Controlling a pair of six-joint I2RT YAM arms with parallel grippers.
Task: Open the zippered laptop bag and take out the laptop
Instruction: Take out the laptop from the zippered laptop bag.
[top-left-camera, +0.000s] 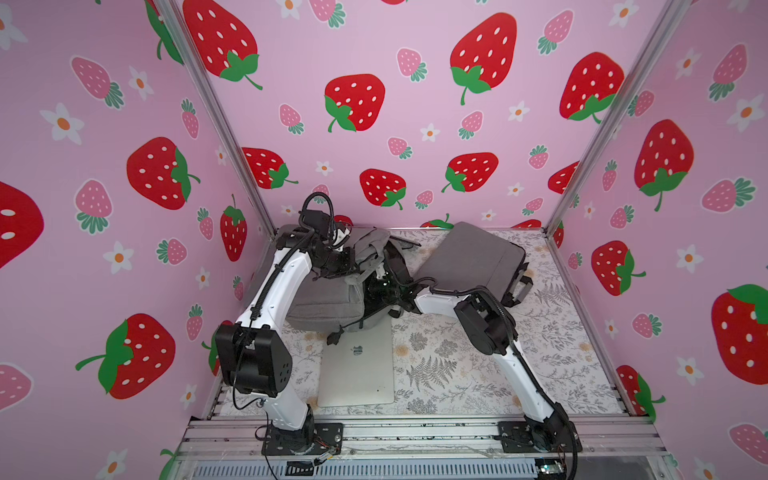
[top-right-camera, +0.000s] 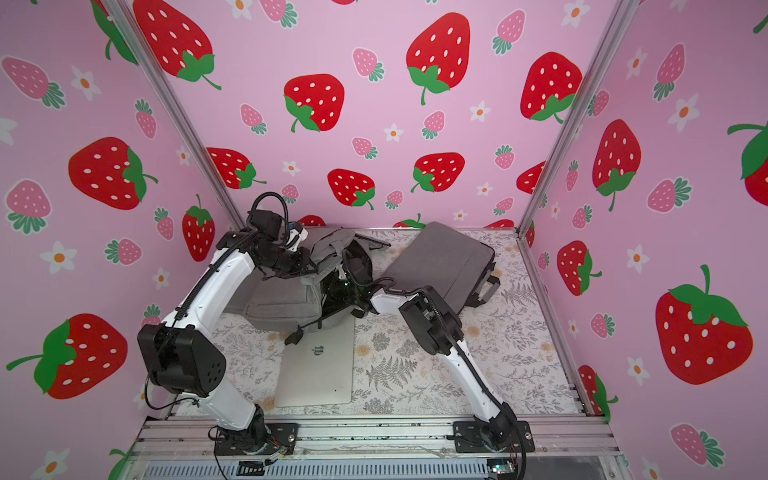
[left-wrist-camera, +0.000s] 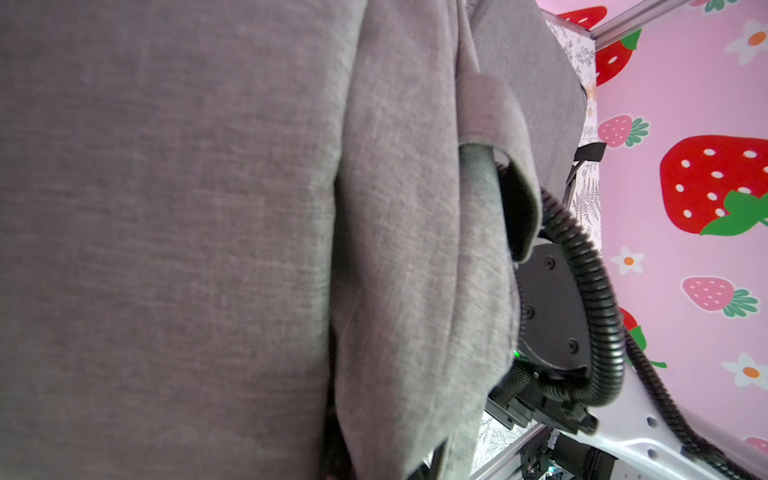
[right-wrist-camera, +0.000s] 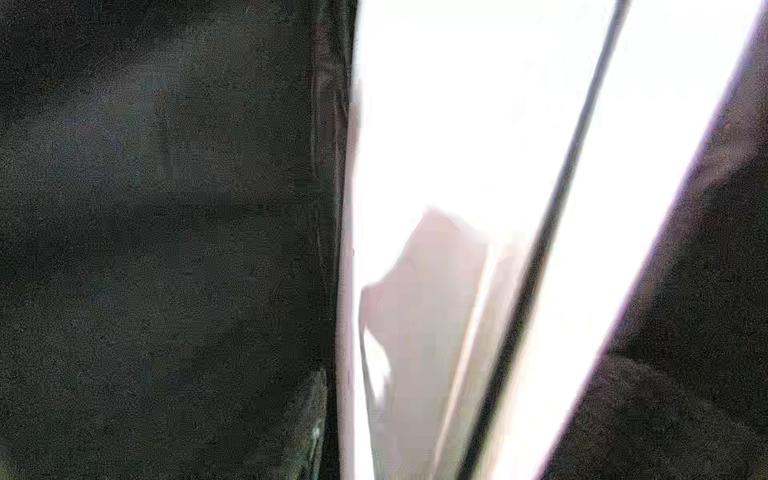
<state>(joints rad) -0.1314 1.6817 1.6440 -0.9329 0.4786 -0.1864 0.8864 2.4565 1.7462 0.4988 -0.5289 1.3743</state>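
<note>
The left gripper (top-left-camera: 356, 269) is clenched on the bag (top-left-camera: 324, 299), holding its mouth up. The right gripper (top-left-camera: 379, 286) is buried inside the bag; its state cannot be told. The laptop (top-left-camera: 356, 374) lies flat just in front of the bag, far edge under it. Next, make sure the right gripper is closed.

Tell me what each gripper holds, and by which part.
Left gripper looks shut on the bag's raised flap, by the opening. Right gripper is hidden inside the bag, so its hold cannot be told. The laptop lies unheld.
</note>
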